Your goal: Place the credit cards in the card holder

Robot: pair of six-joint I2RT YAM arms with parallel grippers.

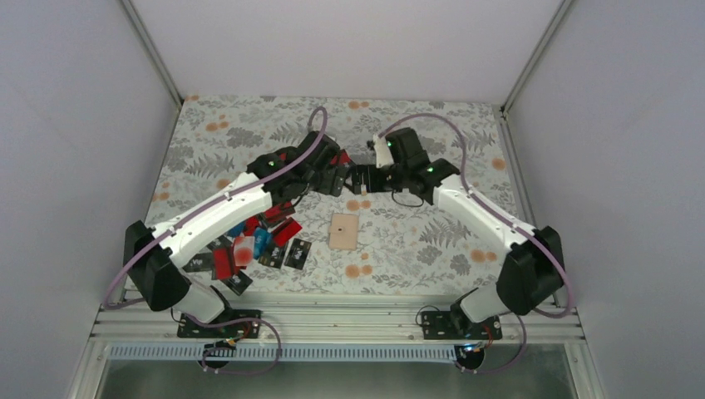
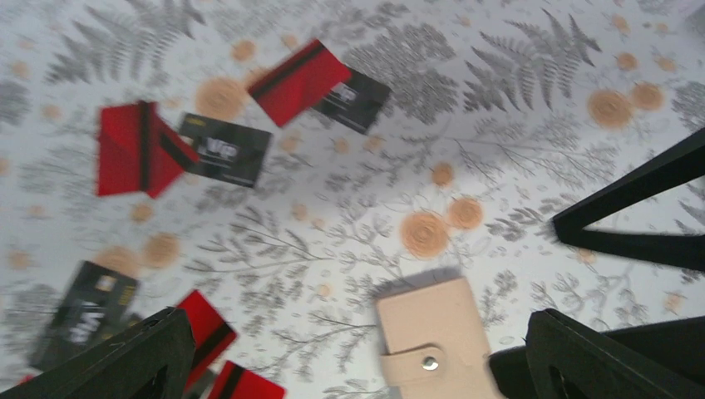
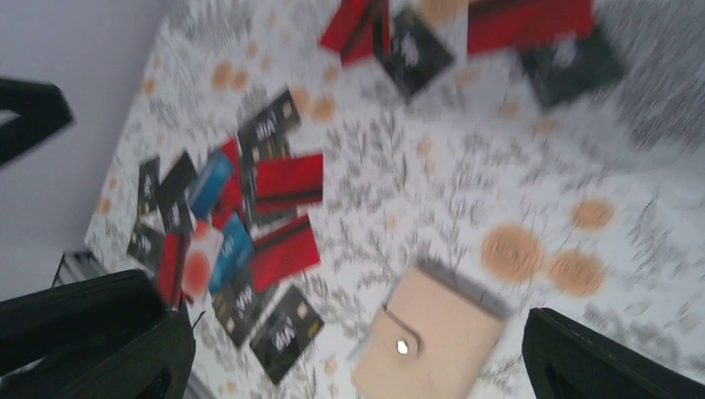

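The card holder (image 1: 343,231) is a tan wallet lying closed on the floral tablecloth, its strap snapped shut. It also shows low in the left wrist view as the card holder (image 2: 432,337) and in the right wrist view as the card holder (image 3: 428,332). Credit cards (image 1: 249,245), red, black and blue, lie scattered to its left, and a few more credit cards (image 2: 226,148) lie farther back. My left gripper (image 1: 335,177) and right gripper (image 1: 366,179) hang tip to tip above the table behind the holder. The left gripper (image 2: 357,362) and the right gripper (image 3: 357,362) are both open and hold nothing.
The floral table (image 1: 432,125) is boxed in by white walls on the left, right and back. An aluminium rail (image 1: 332,320) with both arm bases runs along the near edge. The right gripper's dark fingers (image 2: 640,216) cross the right side of the left wrist view.
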